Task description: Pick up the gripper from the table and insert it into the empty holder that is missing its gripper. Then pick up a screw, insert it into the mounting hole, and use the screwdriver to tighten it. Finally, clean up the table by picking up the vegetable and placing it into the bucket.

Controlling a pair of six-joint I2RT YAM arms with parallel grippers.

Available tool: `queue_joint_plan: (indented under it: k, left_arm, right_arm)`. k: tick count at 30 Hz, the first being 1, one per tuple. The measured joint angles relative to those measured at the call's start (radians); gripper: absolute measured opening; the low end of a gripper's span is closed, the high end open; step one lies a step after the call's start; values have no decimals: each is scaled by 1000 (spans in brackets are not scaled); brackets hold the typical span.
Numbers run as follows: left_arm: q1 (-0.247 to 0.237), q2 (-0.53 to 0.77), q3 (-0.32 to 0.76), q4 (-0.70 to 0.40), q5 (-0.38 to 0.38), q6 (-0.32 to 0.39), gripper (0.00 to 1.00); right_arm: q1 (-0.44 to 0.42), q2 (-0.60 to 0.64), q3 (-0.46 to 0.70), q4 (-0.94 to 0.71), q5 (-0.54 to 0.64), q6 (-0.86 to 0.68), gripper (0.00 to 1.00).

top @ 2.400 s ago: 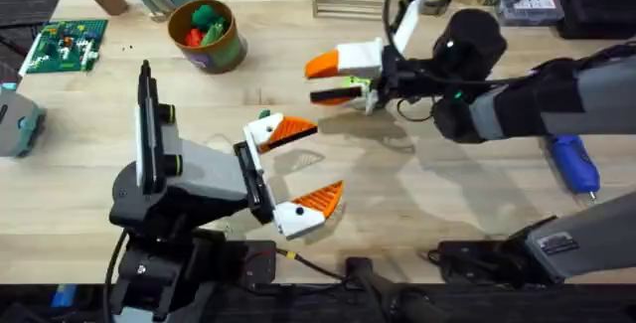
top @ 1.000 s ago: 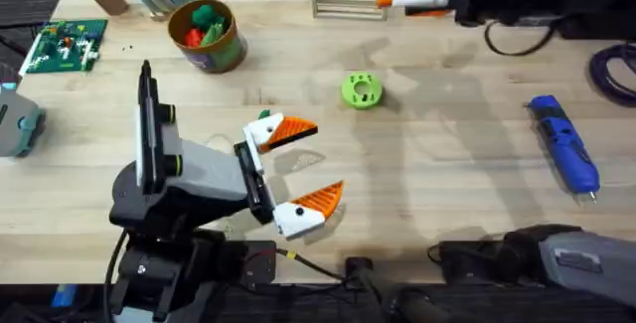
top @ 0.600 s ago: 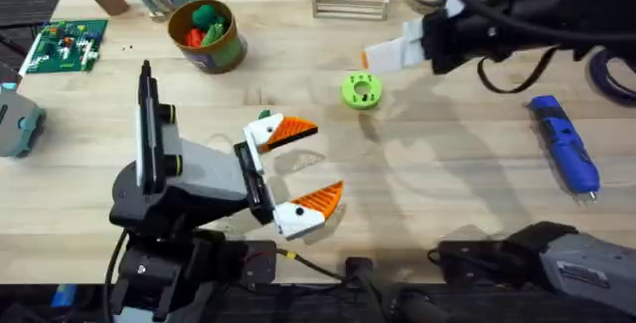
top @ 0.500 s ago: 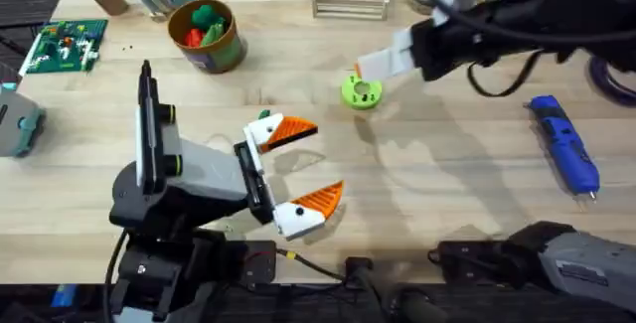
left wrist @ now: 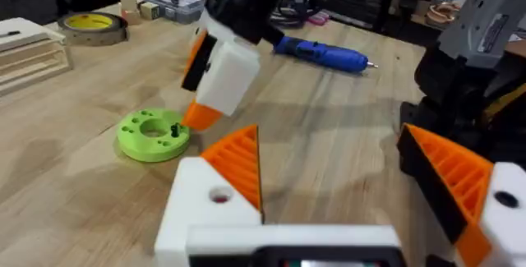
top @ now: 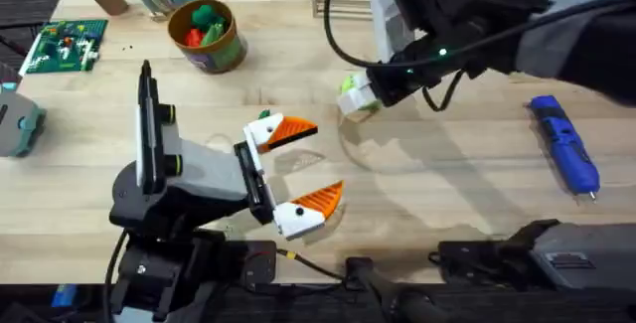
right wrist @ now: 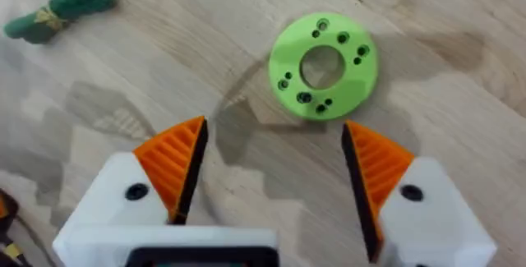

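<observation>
Right gripper (right wrist: 275, 185) hangs above the green disc (right wrist: 324, 63), fingers spread wide, nothing between the pads; the disc carries several small dark screws in its holes. In the overhead view the right arm reaches across the upper middle of the frame, its white fingertips over the disc (top: 355, 95).

Left gripper (top: 298, 169) sits lower centre of the overhead frame, fingers spread, empty, both orange pads fitted.

Vegetable (right wrist: 57, 9) lies on the bare wood at the upper left of the right wrist frame, near the disc but apart from it. Bucket (top: 207, 35) stands at upper left of the overhead frame, red and green toys inside. Screwdriver (top: 564, 154) lies at the right edge of the table (top: 447, 194), well apart from the disc.

Judgement: step in hand is the screw pick-up. Next move calls for lowering over the disc, centring one screw between the pads, and closing gently; the screws are tiny, so a slip or nudging the disc is the likely fault.
</observation>
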Motion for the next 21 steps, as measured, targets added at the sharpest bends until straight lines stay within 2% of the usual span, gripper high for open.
queue_joint_plan:
  k: [9, 21]
  left_arm:
    - [0, 0, 0, 0, 0, 0, 993]
    - [0, 0, 0, 0, 0, 0, 993]
  right_arm:
    - [1, 96, 0, 64, 42, 1, 836]
    - [1, 116, 0, 108, 71, 1, 709]
